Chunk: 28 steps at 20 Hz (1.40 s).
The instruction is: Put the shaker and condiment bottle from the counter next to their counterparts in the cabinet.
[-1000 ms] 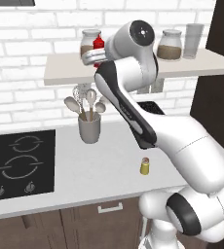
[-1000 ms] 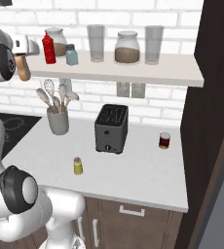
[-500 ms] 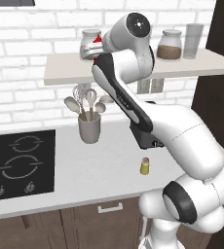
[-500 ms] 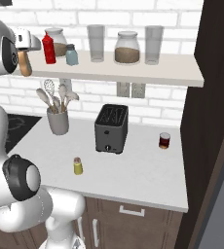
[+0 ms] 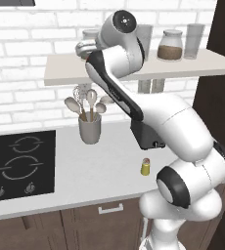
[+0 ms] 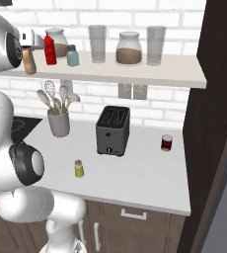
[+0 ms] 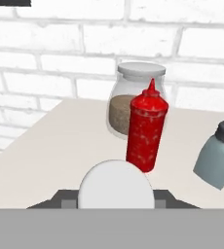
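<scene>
1. The cabinet (image 6: 150, 74) is a single open shelf board on the brick wall. Nothing fences its left end or front edge, so anything set close to either could tip off.
2. The table (image 6: 135, 173) below has plenty of bare room around the toaster (image 6: 113, 131) and the utensil crock (image 6: 59, 123), so the arm should be able to come back down freely.
3. The condiment bottle (image 6: 29, 60) is clenched upright in the jaws of the gripper (image 6: 30, 43) at the shelf's left end, its pale cap (image 7: 116, 185) pointing up. It seems held there to be set beside the red squeeze bottle.
4. The red squeeze bottle stands just in front of a glass jar (image 7: 133, 99), with the blue-grey shaker (image 7: 218, 153) near its other side. Bare shelf lies on the gripper's side.
5. The shaker (image 5: 145, 167) stands alone on the table near the front edge, well apart from the shelf and, I judge, not yet dealt with.
</scene>
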Available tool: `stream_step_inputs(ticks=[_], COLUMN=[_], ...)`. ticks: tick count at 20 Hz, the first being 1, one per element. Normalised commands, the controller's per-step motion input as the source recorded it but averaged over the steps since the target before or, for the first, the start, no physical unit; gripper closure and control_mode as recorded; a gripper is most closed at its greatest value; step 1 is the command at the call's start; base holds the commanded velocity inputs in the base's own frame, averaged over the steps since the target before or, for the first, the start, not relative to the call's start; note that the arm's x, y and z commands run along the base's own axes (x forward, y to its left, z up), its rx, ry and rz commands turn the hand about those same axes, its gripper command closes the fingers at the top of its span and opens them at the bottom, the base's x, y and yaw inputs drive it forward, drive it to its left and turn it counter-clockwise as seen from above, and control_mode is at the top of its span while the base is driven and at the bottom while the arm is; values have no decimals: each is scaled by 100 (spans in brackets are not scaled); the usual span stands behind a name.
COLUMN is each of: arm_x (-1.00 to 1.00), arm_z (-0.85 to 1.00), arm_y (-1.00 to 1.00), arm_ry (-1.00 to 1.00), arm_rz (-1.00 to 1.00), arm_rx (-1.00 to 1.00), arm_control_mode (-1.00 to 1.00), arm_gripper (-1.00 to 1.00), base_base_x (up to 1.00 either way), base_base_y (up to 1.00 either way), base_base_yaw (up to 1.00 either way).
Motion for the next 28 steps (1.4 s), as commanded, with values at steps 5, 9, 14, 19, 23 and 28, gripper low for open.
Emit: stream_step_inputs(ticks=[5, 9, 14, 19, 23, 28], arm_x=[34, 44, 31, 8, 4, 0], arm_z=[0, 0, -5, -2, -4, -11], arm_y=[14, 10, 7, 10, 2, 0], arm_ry=[4, 3, 0, 0, 0, 0], arm_rz=[0, 0, -1, -3, -5, -5], arm_rx=[7, 3, -1, 0, 0, 0], arm_control_mode=[-100, -100, -100, -100, -100, -100], arm_gripper=[100, 100, 100, 100, 100, 100], base_base_x=[0, 0, 0, 0, 0, 0], base_base_y=[0, 0, 0, 0, 0, 0], base_base_yaw=[0, 0, 0, 0, 0, 0])
